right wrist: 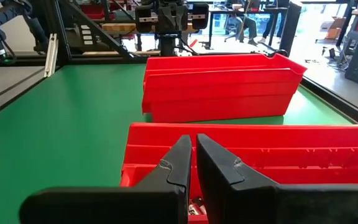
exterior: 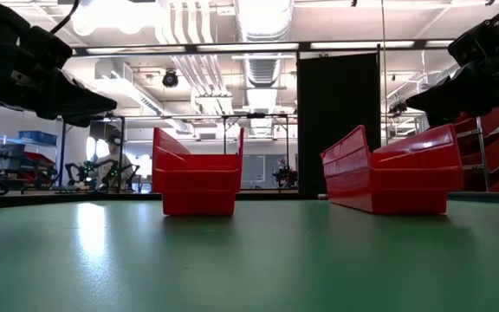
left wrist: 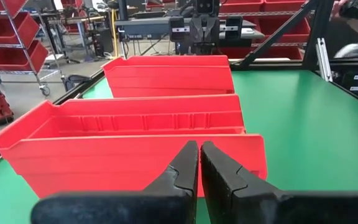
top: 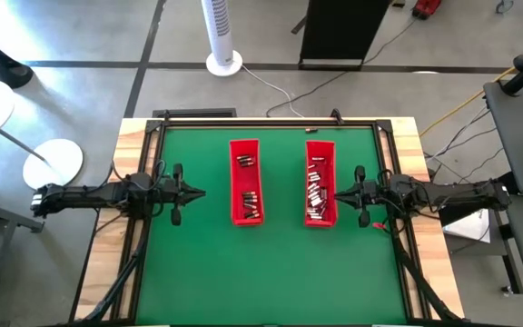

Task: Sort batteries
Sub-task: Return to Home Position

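Batteries [top: 316, 193] lying flat, mostly heaped inside the right tray [top: 320, 143], with fewer in the left tray [top: 246, 180] just beside it. Probably light, stiff, smooth and prone to roll, so best pinched across the middle of the barrel. Long axes mostly across the right tray's width, several skewed; ends too small to tell. Right gripper [top: 337, 193] just outside the right tray, left gripper [top: 200, 193] beyond the left tray. Both pairs of fingers all but closed, holding nothing.
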Motion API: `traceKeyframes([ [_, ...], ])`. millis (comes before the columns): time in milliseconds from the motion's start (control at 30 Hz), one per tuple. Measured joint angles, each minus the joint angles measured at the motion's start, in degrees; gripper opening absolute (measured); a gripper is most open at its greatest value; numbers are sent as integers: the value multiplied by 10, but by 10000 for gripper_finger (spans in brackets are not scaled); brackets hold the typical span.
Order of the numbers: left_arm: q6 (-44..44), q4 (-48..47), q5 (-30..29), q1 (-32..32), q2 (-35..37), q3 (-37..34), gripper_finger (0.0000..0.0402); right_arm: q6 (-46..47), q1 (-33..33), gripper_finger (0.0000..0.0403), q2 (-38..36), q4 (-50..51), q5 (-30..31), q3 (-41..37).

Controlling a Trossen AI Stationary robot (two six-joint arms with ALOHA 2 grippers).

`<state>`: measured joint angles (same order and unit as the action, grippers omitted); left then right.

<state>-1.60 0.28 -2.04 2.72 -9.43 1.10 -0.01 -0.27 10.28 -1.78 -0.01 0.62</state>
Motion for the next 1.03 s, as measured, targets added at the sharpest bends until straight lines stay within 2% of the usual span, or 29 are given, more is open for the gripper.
traceKeyframes([
  [1033,0,1,0,0,-7,0,0,0,0,18,-1,-2,0,0],
])
